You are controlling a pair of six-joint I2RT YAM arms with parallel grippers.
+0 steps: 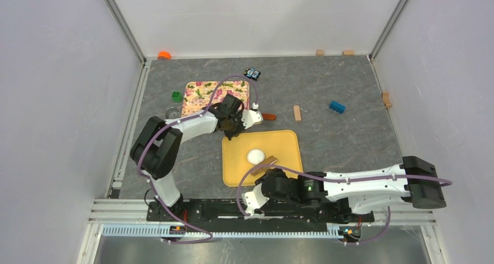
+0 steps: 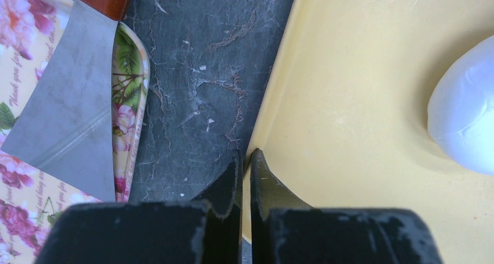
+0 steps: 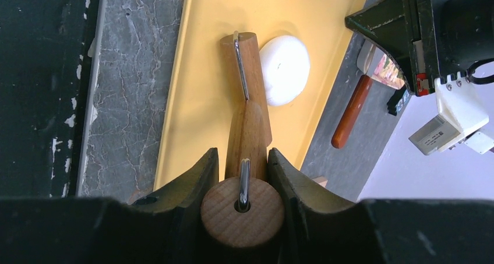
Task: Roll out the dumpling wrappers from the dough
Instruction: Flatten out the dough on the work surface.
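The right gripper (image 3: 242, 159) pinches a wooden rolling pin (image 3: 247, 124), its far end just beside the white dough (image 3: 285, 66) lying on the yellow board (image 3: 198, 71). The left gripper (image 2: 245, 162), pressed together, is at the board's edge.

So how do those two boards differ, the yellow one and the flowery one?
The yellow board is plain; the flowery board is covered in a pink flower print. The yellow board carries a white lump of dough; the flowery board has a metal blade lying on it. The yellow board lies nearer in the top view, the flowery board farther back. Both are flat, round-cornered rectangles on the dark table.
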